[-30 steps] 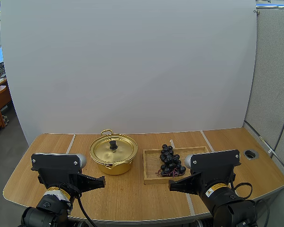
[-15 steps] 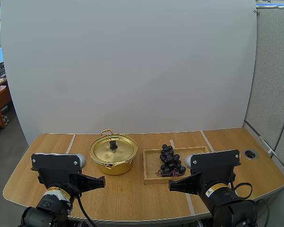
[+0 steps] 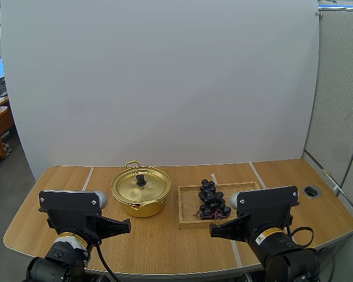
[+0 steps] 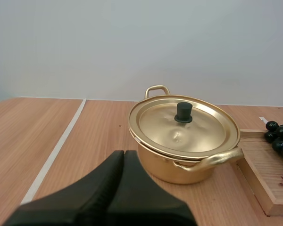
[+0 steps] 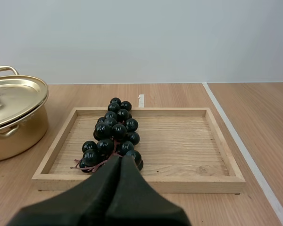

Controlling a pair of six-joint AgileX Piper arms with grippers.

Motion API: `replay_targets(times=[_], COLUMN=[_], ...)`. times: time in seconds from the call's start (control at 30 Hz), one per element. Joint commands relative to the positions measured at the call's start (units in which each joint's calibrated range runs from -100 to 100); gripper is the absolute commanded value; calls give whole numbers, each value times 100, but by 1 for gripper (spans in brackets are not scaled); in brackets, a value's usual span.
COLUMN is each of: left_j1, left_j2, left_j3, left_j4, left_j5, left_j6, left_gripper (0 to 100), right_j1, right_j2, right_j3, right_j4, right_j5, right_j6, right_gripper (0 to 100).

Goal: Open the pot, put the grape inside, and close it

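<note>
As far as the high view tells, change: none; the pot, the tray, the grapes and both arms sit just where they were a second ago.
Pot: gold-coloured metal with a loop handle on each side. It stands on the table to the left of the tray, and its near handle reaches toward the tray's rim. Whether the two touch is hard to tell.
Lid: seated flat on the pot and closing it, with a black knob at its middle and a slight dent just in front of the knob. It hides whatever the pot holds.
Tray: shallow wooden rectangle with a low rim, just right of the pot.
Grapes: one dark bunch lying in the left half of the tray, with reddish stem ends at its near end. The right half of the tray is bare wood.
Left gripper: low over the near part of the table and pointed at the pot, well apart from it. Its fingers are pressed together into one dark wedge, with nothing between them.
Right gripper: low at the near edge and pointed at the grapes. Its fingers are likewise together, holding nothing.
Writing: a yellow sticker on the right arm carries print, and the left arm bears one too. Both are too small to read.
</note>
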Motion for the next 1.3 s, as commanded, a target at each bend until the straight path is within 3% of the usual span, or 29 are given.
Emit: replay_targets(times=[0.0, 0.23, 0.73, 0.97, 1.27], left_j1=[3, 3, 3, 3, 3], left_j2=[-22, -22, -22, -22, -22], left_j3=[8, -262, -2487, -3922, -5113], left_j4=[34, 34, 34, 34, 34], left_j5=[-188, -188, -35, 1084, 3280], left_j6=[-53, -53, -53, 26, 747], left_gripper=[1, 1, 1, 1, 1], right_j1=[-22, -22, -22, -22, -22], right_j2=[-33, -33, -33, -33, -33], right_j3=[21, -252, -2797, -3662, -4696], right_j4=[26, 26, 26, -38, -26], right_j5=[-216, -245, 1190, 1586, 3944], right_j6=[7, 7, 7, 7, 7], right_gripper=[0, 0, 0, 0, 0])
